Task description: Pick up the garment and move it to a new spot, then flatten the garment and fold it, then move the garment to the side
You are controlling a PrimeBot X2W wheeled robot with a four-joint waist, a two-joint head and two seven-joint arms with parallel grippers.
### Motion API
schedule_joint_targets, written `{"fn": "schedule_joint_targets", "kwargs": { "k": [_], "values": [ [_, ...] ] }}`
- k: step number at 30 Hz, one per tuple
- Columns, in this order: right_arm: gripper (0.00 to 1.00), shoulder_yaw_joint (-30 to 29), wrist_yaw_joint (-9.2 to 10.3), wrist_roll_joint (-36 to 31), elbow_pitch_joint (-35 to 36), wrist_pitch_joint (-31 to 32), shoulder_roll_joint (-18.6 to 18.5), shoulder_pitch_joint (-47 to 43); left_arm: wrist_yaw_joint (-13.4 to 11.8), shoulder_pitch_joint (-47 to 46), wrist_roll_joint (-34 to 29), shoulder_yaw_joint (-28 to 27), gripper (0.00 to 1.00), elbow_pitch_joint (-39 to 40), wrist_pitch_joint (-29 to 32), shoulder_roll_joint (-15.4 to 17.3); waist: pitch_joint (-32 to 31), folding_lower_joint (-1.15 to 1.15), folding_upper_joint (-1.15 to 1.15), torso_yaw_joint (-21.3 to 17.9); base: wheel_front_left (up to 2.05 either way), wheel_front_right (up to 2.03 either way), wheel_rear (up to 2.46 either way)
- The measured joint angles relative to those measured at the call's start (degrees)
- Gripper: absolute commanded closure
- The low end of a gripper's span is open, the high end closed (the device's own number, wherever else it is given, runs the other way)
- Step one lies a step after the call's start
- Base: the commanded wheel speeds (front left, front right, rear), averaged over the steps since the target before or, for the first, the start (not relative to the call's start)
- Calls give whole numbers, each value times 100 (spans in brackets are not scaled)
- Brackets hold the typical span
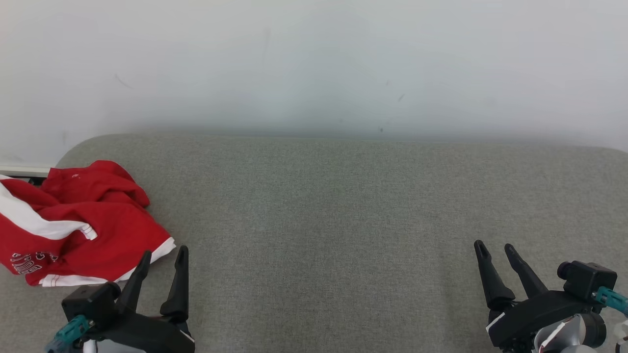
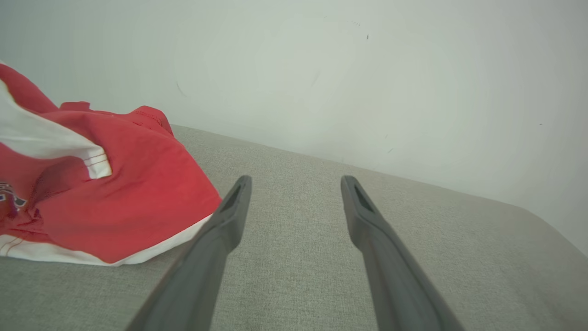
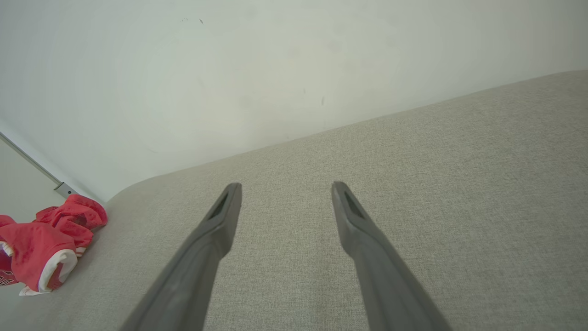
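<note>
A crumpled red garment (image 1: 73, 220) is seen at the left end of the cushion (image 1: 343, 220). The left gripper (image 1: 164, 252), just beside it, and the right gripper (image 1: 493, 245) are held wide open, and nothing is gripped.

The red-and-white garment (image 1: 83, 220) runs off the left edge of the head view, its lettering (image 1: 28, 261) at lower left creased and too small to read, and the bench (image 1: 343, 220) is cut off at the right and bottom edges.

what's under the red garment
The red garment lies crumpled on the grey cushion; that fabric shows along its near edge. Whatever lies beneath its folds is covered.
</note>
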State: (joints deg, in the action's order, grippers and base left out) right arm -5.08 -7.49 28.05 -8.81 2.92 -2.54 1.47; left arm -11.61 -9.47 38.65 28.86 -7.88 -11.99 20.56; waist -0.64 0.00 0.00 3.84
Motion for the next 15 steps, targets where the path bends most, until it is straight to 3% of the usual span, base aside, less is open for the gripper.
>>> {"fn": "schedule_joint_targets", "kwargs": {
  "k": [15],
  "values": [
    [0,49,0,-249,118,-89,-14,-67,-8,2,-342,210,0,172,-34,197,40,0,0,-21,0,0,0]
  ]
}}
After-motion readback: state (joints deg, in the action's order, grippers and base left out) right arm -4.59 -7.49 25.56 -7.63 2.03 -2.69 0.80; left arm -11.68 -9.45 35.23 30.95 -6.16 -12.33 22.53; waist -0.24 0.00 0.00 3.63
